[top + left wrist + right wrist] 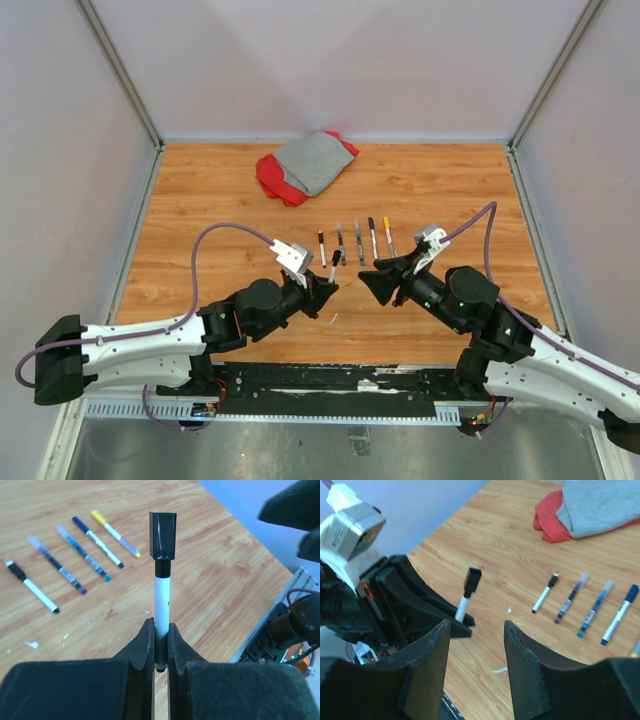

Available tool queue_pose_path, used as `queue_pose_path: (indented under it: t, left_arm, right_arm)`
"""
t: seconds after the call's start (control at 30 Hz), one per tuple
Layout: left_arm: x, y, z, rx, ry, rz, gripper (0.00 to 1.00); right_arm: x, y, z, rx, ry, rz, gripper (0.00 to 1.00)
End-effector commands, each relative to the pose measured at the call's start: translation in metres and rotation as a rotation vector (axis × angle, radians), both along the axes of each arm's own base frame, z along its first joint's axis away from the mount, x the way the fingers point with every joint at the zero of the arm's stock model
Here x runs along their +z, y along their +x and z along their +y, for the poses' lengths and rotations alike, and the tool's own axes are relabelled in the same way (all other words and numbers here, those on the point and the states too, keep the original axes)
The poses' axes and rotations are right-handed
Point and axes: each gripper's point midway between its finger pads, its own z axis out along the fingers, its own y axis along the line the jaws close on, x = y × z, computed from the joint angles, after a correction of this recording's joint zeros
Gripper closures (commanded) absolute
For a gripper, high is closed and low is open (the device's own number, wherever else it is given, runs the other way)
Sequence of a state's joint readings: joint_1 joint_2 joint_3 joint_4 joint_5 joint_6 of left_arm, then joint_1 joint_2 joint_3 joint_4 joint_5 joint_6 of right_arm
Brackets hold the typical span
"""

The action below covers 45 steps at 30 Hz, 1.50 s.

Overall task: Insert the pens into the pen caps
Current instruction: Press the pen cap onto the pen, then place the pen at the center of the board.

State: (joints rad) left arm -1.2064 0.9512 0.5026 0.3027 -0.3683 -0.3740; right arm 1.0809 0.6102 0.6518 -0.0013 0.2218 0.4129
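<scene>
Left gripper (160,630) clenched on pen (161,600), cap (163,535) on tip; right gripper (476,630) released, empty. Press cap straight along barrel, avoid tilting.

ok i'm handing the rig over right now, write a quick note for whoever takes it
Left claw: shut on a white-barrelled pen, held upright, with a black cap on its top end.
Right claw: open, empty, facing that pen.
On the table: five more pens lie in a row beyond the claws. Each seems to have a cap on. No loose caps in view.
Done: the held pen looks capped, though it's unclear whether the cap is pressed fully home.
Left: probably lay it down with the row, then check every cap is seated.
</scene>
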Motion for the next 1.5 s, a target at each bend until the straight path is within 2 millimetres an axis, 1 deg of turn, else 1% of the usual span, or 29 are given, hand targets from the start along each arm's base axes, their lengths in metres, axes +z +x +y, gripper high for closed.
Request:
queue_pose_path:
  t: [0.0, 0.1, 0.17, 0.2, 0.3, 0.37, 0.47, 0.57, 0.67, 0.8, 0.93, 1.03, 1.13, 1.2, 1.33, 1.47]
  left_arm:
    - [-0.015, 0.009, 0.020, 0.128, 0.007, 0.084, 1.00]
    - [-0.026, 0.009, 0.025, 0.155, 0.034, 0.117, 1.00]
    - [-0.033, 0.012, 0.029, 0.187, 0.057, 0.137, 1.00]
    - [-0.035, 0.016, 0.031, 0.219, 0.073, 0.151, 1.00]
    - [-0.056, 0.030, 0.043, 0.326, 0.155, 0.237, 0.99]
    - [-0.072, 0.042, 0.049, 0.379, 0.207, 0.301, 1.00]
    - [-0.092, 0.058, 0.058, 0.455, 0.276, 0.372, 0.99]
    - [-0.108, 0.071, 0.059, 0.493, 0.329, 0.423, 0.99]
    - [-0.117, 0.086, 0.059, 0.536, 0.358, 0.469, 1.00]
    - [-0.129, 0.107, 0.063, 0.610, 0.402, 0.525, 1.00]
    - [-0.143, 0.128, 0.068, 0.685, 0.439, 0.582, 1.00]
    - [-0.154, 0.137, 0.069, 0.699, 0.442, 0.614, 0.99]
    - [-0.168, 0.143, 0.075, 0.723, 0.449, 0.646, 0.99]
    - [-0.175, 0.145, 0.076, 0.714, 0.449, 0.658, 0.99]
    - [-0.182, 0.145, 0.074, 0.693, 0.458, 0.664, 0.95]
    - [-0.185, 0.148, 0.072, 0.688, 0.461, 0.663, 0.92]
  right_arm:
    - [-0.033, -0.010, -0.021, 0.001, -0.155, 0.029, 0.51]
    - [-0.058, -0.002, -0.047, -0.117, -0.248, 0.077, 0.47]
    - [-0.073, 0.000, -0.058, -0.155, -0.315, 0.108, 0.42]
    - [-0.080, 0.000, -0.060, -0.153, -0.340, 0.126, 0.40]
    - [-0.101, 0.000, -0.060, -0.120, -0.415, 0.213, 0.37]
    - [-0.117, 0.004, -0.062, -0.111, -0.436, 0.293, 0.26]
    - [-0.135, 0.015, -0.070, -0.140, -0.393, 0.396, 0.17]
    - [-0.142, 0.022, -0.078, -0.170, -0.327, 0.441, 0.11]
    - [-0.147, 0.025, -0.087, -0.223, -0.299, 0.460, 0.06]
    - [-0.162, 0.024, -0.098, -0.299, -0.316, 0.521, 0.04]
    - [-0.181, 0.021, -0.097, -0.304, -0.329, 0.591, 0.04]
    - [-0.190, 0.018, -0.093, -0.285, -0.334, 0.621, 0.04]
    - [-0.194, 0.018, -0.089, -0.268, -0.331, 0.630, 0.04]
    - [-0.195, 0.018, -0.087, -0.258, -0.332, 0.633, 0.04]
    - [-0.196, 0.017, -0.087, -0.251, -0.343, 0.627, 0.04]
    - [-0.198, 0.017, -0.089, -0.255, -0.349, 0.625, 0.04]
